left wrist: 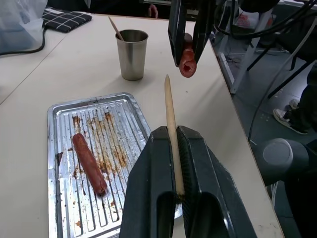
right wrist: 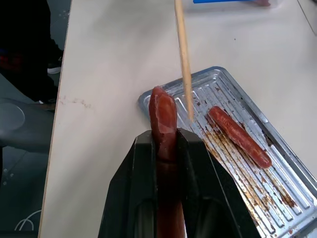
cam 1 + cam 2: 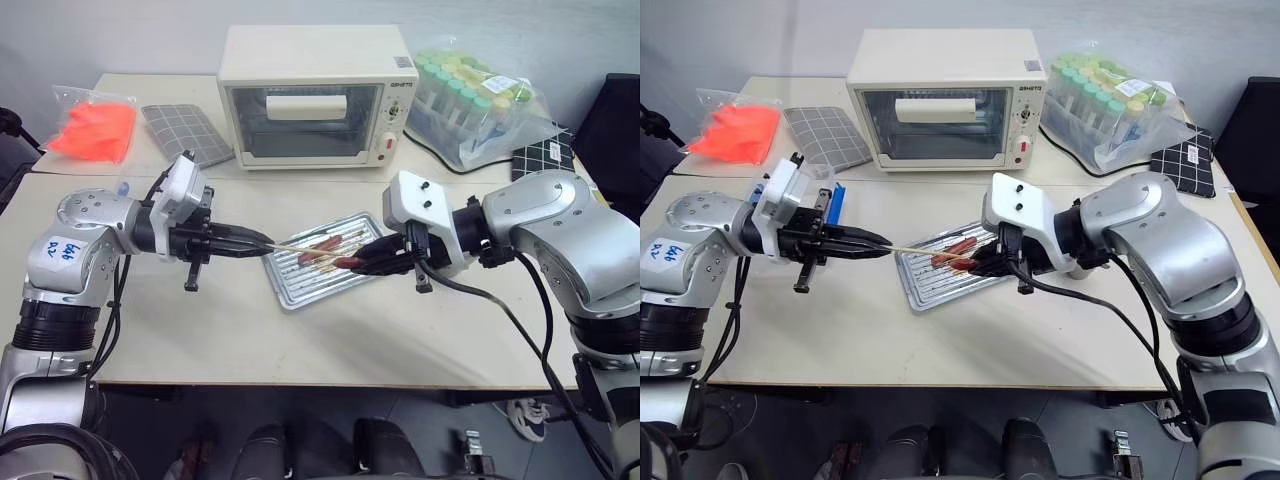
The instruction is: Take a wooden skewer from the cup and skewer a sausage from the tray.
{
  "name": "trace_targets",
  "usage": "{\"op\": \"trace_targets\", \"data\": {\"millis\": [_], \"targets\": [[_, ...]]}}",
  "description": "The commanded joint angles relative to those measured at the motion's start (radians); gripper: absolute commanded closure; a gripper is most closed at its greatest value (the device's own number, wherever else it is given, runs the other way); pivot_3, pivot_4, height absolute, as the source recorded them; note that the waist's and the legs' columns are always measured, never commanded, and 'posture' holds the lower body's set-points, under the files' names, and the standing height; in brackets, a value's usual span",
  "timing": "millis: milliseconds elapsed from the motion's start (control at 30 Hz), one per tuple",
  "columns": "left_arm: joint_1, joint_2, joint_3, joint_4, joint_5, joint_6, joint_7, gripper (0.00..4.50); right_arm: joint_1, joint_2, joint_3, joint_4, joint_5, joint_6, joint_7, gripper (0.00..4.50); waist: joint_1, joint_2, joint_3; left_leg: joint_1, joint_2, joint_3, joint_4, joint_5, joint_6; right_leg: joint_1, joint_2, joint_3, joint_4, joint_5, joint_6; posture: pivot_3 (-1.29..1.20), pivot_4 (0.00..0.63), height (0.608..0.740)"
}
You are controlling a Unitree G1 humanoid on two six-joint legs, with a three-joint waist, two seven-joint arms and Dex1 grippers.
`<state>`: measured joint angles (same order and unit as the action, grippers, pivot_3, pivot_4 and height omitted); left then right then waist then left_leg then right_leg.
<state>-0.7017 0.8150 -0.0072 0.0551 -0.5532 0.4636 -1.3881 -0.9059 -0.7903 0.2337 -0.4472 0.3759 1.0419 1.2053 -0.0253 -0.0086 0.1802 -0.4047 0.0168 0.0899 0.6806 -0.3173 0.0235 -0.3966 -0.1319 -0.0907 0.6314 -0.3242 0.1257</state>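
My left gripper (image 3: 262, 241) is shut on the wooden skewer (image 1: 171, 116), which points right over the silver tray (image 3: 300, 290). Facing it, my right gripper (image 3: 362, 262) is shut on a red-brown sausage (image 2: 164, 119), held above the tray with one end sticking out toward the skewer. The skewer's tip is close to that end, with a small gap still between them. Another sausage (image 1: 89, 162) lies on the tray's ribbed bottom. In the left wrist view, the cup (image 1: 132, 54) stands on the table beyond the tray with one more skewer in it.
A cream toaster oven (image 3: 315, 95) stands behind the tray. A bag of orange items (image 3: 95, 130) and a grid mat (image 3: 190, 130) lie at the back left. A bag of green-capped tubes (image 3: 475, 100) sits at the back right. The table's front edge runs well in front of the tray.
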Motion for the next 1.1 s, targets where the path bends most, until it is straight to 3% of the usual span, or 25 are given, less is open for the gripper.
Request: {"op": "trace_targets", "data": {"millis": [33, 1100], "targets": [[-0.010, 0.015, 0.024, -0.032, -0.013, 0.008, -0.012, 4.50, 0.008, -0.030, -0.015, -0.016, 0.016, -0.029, -0.013, 3.91, 0.000, 0.000, 0.000, 0.000, 0.000, 0.000, 0.000, 0.000, 0.000, 0.000, 0.000, 0.000, 0.000, 0.000, 0.000, 0.00, 0.150, 0.740], [-0.030, 0.023, 0.027, -0.044, -0.015, 0.016, -0.040, 4.50, 0.098, -0.084, 0.002, -0.021, 0.035, -0.115, -0.040, 3.91, 0.001, 0.000, 0.000, 0.000, 0.001, 0.000, 0.001, 0.000, 0.000, 0.000, 0.000, 0.000, 0.000, 0.000, 0.000, 0.00, 0.150, 0.740]]}}
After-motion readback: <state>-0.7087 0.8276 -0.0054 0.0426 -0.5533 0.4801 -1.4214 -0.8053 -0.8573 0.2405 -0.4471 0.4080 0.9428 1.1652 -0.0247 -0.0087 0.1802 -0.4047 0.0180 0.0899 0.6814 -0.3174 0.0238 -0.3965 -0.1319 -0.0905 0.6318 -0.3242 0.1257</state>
